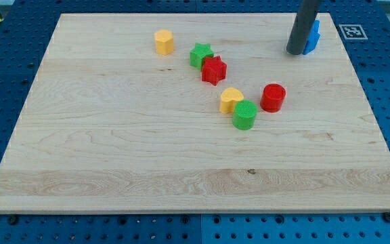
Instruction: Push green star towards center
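Observation:
The green star (200,55) lies on the wooden board (114,135), above the middle, touching the red star (214,70) at its lower right. My tip (295,52) is at the view's top right, far to the right of the green star. It stands right against a blue block (312,37) that it partly hides.
A yellow hexagonal block (164,42) lies left of the green star. A yellow heart (231,100), a green cylinder (245,114) and a red cylinder (273,97) cluster right of the board's middle. Blue pegboard surrounds the board.

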Motion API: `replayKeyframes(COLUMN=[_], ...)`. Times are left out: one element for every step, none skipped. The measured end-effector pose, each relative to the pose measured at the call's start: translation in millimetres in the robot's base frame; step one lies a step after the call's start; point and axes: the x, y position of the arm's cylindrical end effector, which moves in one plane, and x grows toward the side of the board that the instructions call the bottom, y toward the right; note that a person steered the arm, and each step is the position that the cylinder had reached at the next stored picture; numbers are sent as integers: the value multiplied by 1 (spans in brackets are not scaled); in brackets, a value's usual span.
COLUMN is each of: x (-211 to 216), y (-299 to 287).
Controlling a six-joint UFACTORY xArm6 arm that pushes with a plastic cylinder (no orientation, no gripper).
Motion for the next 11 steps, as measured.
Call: replayKeyframes(x=[1, 1, 4, 10, 1, 1, 1, 2, 18, 37, 62], y=[-24, -74, -87, -89, -123, -143, -156, -180, -212, -239, -261])
